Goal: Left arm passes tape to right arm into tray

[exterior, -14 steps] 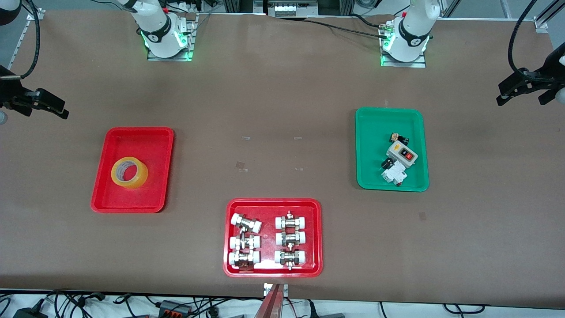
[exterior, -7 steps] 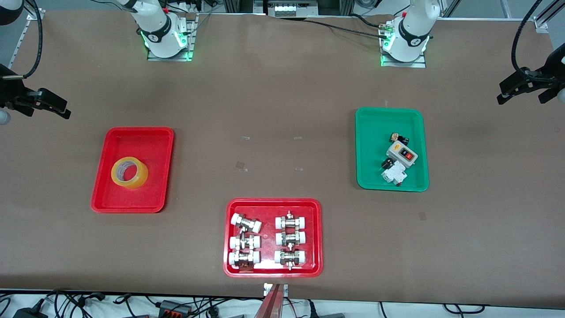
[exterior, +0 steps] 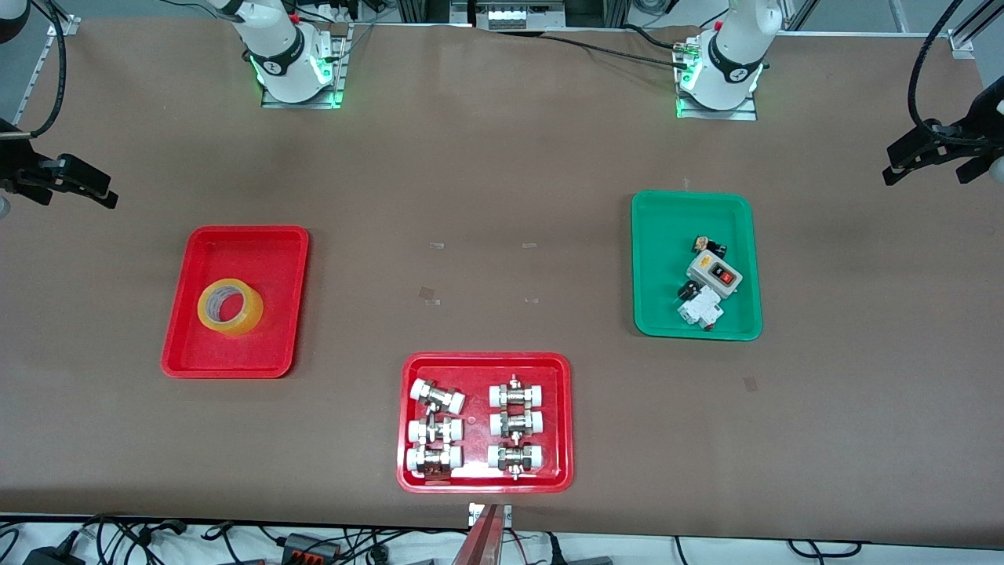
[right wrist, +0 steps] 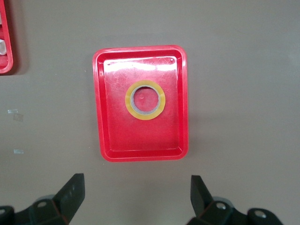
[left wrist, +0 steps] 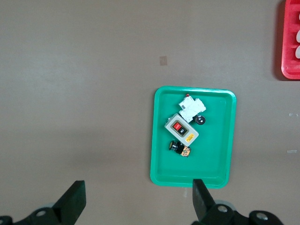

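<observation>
- The tape (exterior: 230, 306) lies flat in the plain red tray (exterior: 282, 243), hole up, toward the right arm's end of the table (exterior: 502, 157), so by the look of it the task is as good as done.
- I judge the roll light and stiff, with a slick film outside. The surest hold would be across the wall, one finger in the cardboard core and one outside.
- The right pincer (right wrist: 136, 199) hangs high with its fingers spread wide and nothing between them. The tray and tape sit well below it, apart.
- The left pincer (left wrist: 136, 204) is also wide and bare, waiting high by the green tray (left wrist: 159, 140), well apart from the tape.
</observation>
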`<move>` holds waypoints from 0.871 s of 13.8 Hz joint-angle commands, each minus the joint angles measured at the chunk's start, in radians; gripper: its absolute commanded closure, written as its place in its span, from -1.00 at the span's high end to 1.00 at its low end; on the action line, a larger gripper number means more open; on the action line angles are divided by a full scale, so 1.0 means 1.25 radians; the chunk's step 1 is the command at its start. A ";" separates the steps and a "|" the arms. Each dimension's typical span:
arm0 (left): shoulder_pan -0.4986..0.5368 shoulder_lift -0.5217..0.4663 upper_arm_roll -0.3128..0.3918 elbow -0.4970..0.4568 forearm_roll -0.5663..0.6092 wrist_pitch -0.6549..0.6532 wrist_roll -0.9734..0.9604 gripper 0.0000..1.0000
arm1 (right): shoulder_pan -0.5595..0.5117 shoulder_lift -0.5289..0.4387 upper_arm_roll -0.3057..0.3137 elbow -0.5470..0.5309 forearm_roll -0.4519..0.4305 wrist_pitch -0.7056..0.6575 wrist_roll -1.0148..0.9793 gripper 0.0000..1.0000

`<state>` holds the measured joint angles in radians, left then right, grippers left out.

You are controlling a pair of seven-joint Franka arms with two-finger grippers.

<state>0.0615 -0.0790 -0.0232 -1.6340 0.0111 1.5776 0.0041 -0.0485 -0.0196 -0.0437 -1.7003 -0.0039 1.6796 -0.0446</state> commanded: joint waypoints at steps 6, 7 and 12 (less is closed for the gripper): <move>0.005 0.006 0.001 0.021 -0.019 -0.020 0.007 1.00 | -0.010 -0.013 0.020 -0.001 0.015 -0.005 -0.007 1.00; 0.005 0.006 0.001 0.021 -0.019 -0.020 0.007 1.00 | -0.011 -0.011 0.020 -0.001 0.015 -0.006 -0.005 1.00; 0.005 0.006 0.001 0.019 -0.019 -0.020 0.007 1.00 | -0.011 -0.017 0.019 -0.003 0.017 -0.015 -0.002 1.00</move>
<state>0.0620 -0.0791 -0.0226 -1.6340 0.0058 1.5733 0.0041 -0.0506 -0.0206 -0.0275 -1.7001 -0.0008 1.6773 -0.0446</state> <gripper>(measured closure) 0.000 0.000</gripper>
